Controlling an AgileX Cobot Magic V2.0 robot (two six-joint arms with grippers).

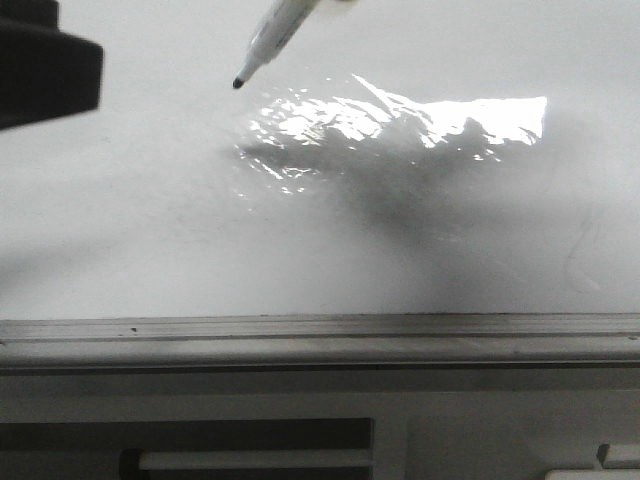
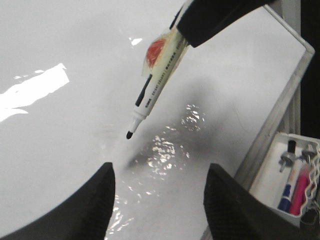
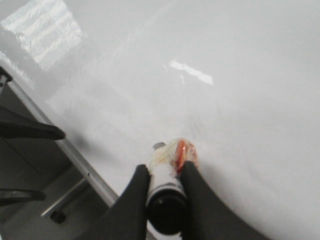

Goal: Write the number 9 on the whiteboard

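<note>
The right gripper [image 3: 164,182] pinches a white marker [image 1: 270,40], its black tip at the frame's upper centre, just above the glossy, smudged whiteboard [image 1: 150,220]. The left gripper's [image 2: 160,200] jaws are spread, empty. No number 9 shows.

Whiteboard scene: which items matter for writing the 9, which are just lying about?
In play:
- whiteboard, no 9 drawn yet
- marker, held in right claw, tip above board

Lying about:
- tray of spare markers
- left claw, open and empty
</note>
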